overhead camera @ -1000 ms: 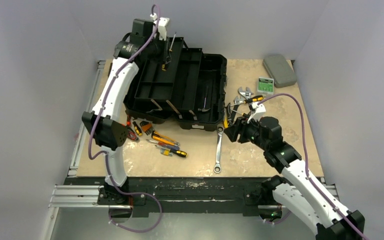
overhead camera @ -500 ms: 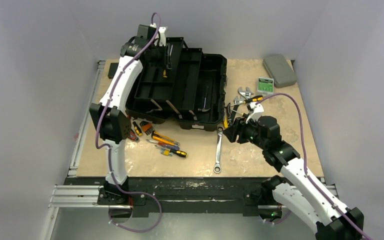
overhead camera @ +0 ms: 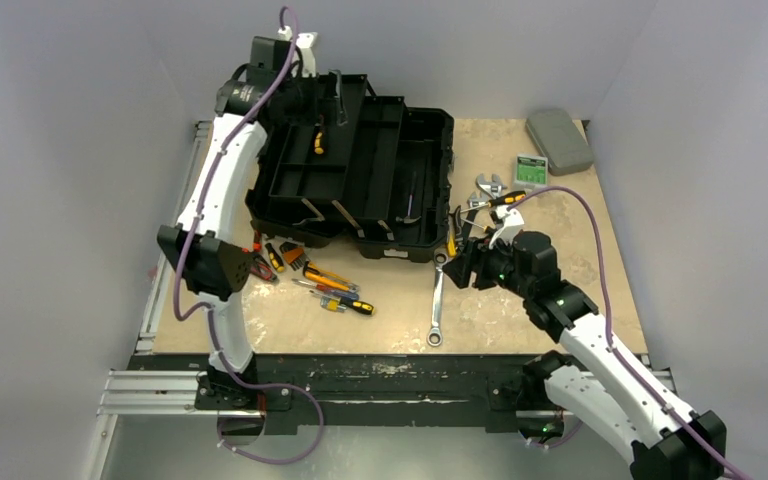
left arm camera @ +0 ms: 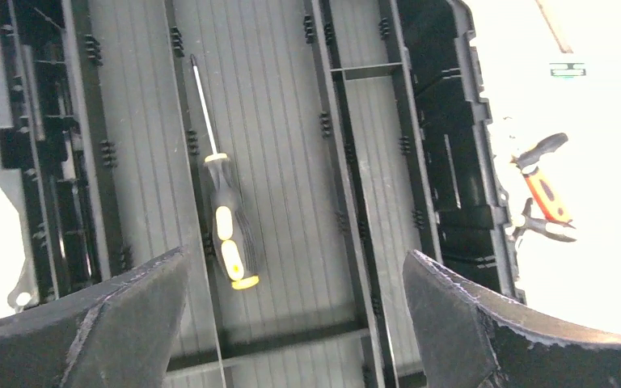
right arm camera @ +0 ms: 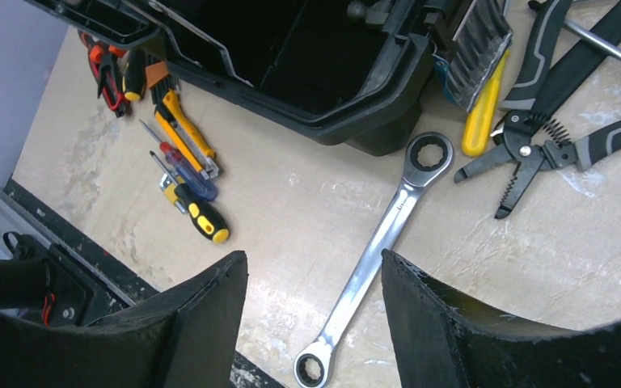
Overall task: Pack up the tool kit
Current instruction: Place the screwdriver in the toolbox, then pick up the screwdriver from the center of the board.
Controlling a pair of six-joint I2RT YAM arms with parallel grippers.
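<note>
Top view: the open toolbox (overhead camera: 430,190) sits far-left on the tabletop (overhead camera: 380,330), with the left gripper (overhead camera: 312,95) above its far side.

Left wrist: the fingers are spread wide and empty over a screwdriver (left arm camera: 228,218) lying in a tray (left arm camera: 291,121).

Right wrist: the right gripper (right arm camera: 315,271), fingers apart, hovers over the ratchet wrench (right arm camera: 380,250) mid-tabletop. It looks like stiff, slick steel, probably best pinched mid-shank.

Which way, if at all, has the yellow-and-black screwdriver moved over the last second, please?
Yes: the screwdriver dropped from the left tool into the left tray of the toolbox, now lying flat.
</note>
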